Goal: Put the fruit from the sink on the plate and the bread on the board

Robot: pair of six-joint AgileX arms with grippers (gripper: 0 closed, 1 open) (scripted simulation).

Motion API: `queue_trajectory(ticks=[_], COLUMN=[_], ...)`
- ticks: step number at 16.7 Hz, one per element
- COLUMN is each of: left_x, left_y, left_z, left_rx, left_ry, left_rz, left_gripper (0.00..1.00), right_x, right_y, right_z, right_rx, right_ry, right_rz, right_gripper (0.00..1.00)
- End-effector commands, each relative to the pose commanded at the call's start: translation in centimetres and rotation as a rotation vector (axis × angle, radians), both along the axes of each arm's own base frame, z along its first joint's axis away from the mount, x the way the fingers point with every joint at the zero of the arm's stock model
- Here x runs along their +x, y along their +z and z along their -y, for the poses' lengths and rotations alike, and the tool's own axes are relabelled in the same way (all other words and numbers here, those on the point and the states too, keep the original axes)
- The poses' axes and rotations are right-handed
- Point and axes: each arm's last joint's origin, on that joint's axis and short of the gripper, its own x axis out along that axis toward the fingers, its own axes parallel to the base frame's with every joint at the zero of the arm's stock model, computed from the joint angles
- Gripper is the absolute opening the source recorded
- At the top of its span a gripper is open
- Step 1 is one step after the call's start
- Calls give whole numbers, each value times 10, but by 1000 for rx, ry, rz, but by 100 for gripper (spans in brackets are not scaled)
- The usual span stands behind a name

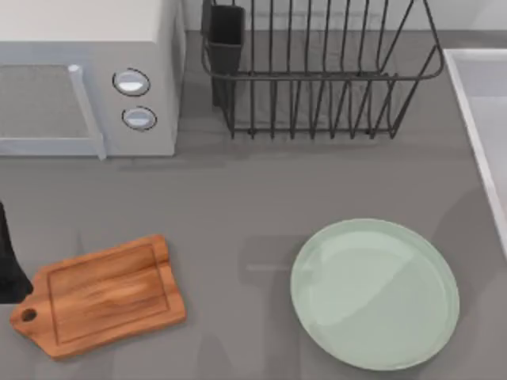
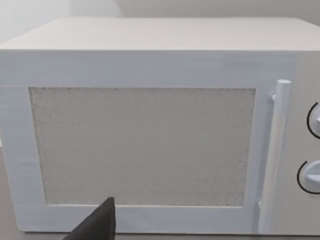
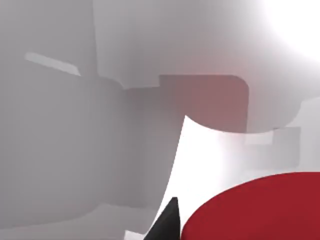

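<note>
Counter: flat matte grey counter [image 1: 238, 198], plain, softly shadowed.
Back left: boxy white microwave [image 1: 87, 79] with a speckled window, an upright bar handle and two round dials.
Back centre: black wire dish rack [image 1: 317, 79] with a dark cutlery cup.
Wall: pale, possibly white.

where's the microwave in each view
Top view: microwave in the upper left corner, behind the board.
Left wrist view: microwave seen front-on, close up.
Right wrist view: this one looks into the sink at the fruit instead.
Shared landmark: the door handle, in the top and left wrist views.
</note>
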Motion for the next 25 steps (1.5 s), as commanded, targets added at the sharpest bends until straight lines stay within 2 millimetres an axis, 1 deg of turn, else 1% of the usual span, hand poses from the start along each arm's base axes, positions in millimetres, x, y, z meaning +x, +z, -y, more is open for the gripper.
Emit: queue_trajectory(ticks=[2,4,5,9,10,12,13,15,17,19,22,25], left_x=[0,0,0,0,0,0,0,0,0,0,0,0], left_y=[0,0,0,0,0,0,0,0,0,0,0,0], left_z=[0,0,0,0,0,0,0,0,0,0,0,0], left_rx=[0,0,0,0,0,0,0,0,0,0,0,0], left_ry=[0,0,0,0,0,0,0,0,0,0,0,0], left_rz=[0,0,0,0,0,0,0,0,0,0,0,0], left_gripper=[100,100,100,100,100,100,100,100,100,100,100,100], right_x=[-1,-2,-3,-2,0,4,6,8,6,-2,-26,-58], right_y=[27,47,50,49,55,70,77,90,102,113,126,135], right_z=[-1,-1,-1,-2,-5,-20,-32,-64,-104,-148,-213,-268], right_rx=[1,-3,-4,-3,-8,-16,-17,-12,-2,10,23,23], right_ry=[0,0,0,-1,-1,-3,-3,-5,-7,-7,-6,-3], right_rz=[-3,8,11,10,25,57,68,82,85,77,50,16], right_gripper=[0,0,0,0,0,0,0,0,0,0,0,0])
